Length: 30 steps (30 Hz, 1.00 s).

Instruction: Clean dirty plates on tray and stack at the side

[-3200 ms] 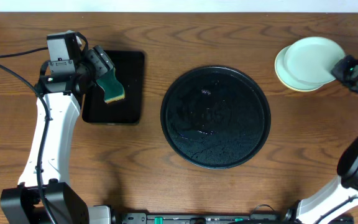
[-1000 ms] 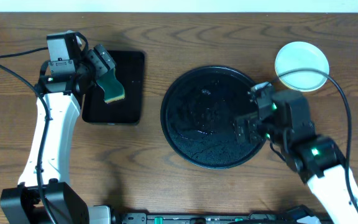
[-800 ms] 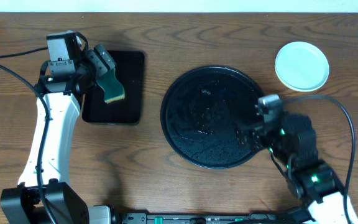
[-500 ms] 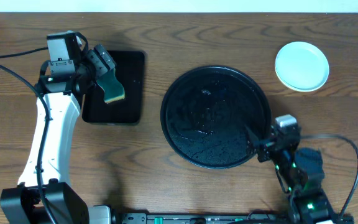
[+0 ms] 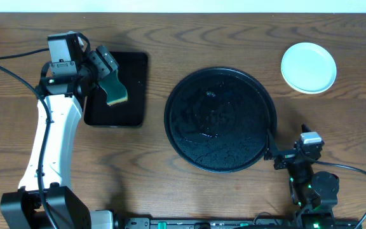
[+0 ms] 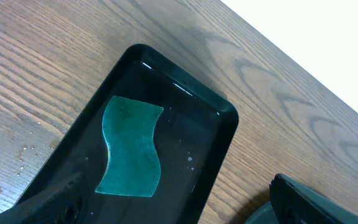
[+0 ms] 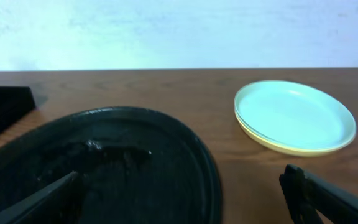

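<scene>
One round black tray (image 5: 220, 119), wet-looking, mid-tabletop (image 5: 170, 38). At its 2 o'clock, off it, the plates (image 5: 308, 67) sit stacked: mint on top, yellow rim beneath, total unclear. At 9 o'clock, one rectangular tray (image 5: 132, 95) holds one green sponge (image 6: 130, 146). The left gripper (image 6: 176, 185) has its fingers spread wide, empty; the right gripper (image 7: 180, 177) likewise. Brown wood grain; pale wall (image 7: 166, 31) behind.
</scene>
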Each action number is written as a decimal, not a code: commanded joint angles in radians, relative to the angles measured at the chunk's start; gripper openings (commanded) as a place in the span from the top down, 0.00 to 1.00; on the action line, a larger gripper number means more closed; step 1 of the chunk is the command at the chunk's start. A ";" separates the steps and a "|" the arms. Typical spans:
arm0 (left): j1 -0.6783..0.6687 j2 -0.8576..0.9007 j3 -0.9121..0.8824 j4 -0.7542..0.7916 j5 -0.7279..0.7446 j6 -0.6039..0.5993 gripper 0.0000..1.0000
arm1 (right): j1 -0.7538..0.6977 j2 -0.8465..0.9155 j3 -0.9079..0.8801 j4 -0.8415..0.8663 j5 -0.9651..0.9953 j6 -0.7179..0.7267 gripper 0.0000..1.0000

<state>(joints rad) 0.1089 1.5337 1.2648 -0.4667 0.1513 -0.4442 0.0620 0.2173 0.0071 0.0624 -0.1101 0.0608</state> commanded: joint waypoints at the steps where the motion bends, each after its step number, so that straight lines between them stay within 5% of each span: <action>1: 0.004 0.004 0.009 -0.001 -0.002 0.006 0.07 | -0.012 -0.063 -0.002 -0.078 0.025 -0.018 0.01; 10: 0.004 0.004 0.009 -0.001 -0.002 0.006 0.07 | -0.012 -0.217 -0.002 -0.132 0.042 -0.092 0.01; 30: 0.004 0.004 0.009 -0.001 -0.002 0.006 0.07 | -0.009 -0.212 -0.002 -0.131 0.042 -0.092 0.01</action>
<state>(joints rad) 0.1089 1.5337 1.2648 -0.4667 0.1513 -0.4442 0.0566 0.0124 0.0067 -0.0639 -0.0765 -0.0128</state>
